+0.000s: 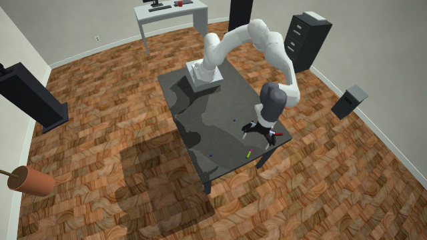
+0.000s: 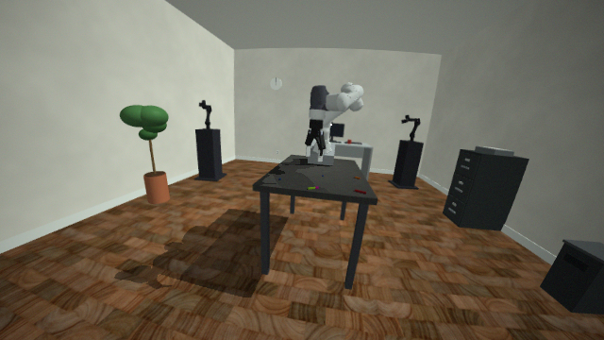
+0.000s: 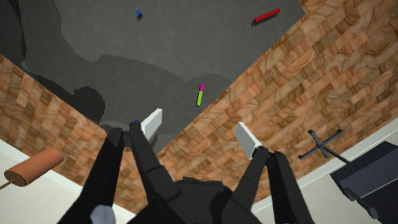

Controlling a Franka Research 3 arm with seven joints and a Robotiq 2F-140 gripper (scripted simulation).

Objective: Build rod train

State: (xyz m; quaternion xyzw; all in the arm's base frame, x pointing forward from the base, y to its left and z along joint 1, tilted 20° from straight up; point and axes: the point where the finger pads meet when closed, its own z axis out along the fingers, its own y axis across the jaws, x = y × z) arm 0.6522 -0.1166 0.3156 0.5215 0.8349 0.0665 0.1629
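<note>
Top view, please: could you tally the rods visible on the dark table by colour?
Short blue rods: 2
Lime rod: 1
Magenta rod: 1
Red rod: 1
Total: 5

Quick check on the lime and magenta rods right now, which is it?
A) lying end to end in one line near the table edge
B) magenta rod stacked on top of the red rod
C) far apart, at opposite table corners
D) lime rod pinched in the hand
A: the lime rod and the magenta rod lie in one straight line with ends meeting, near the table edge, and the hand is open and holds nothing.
</note>
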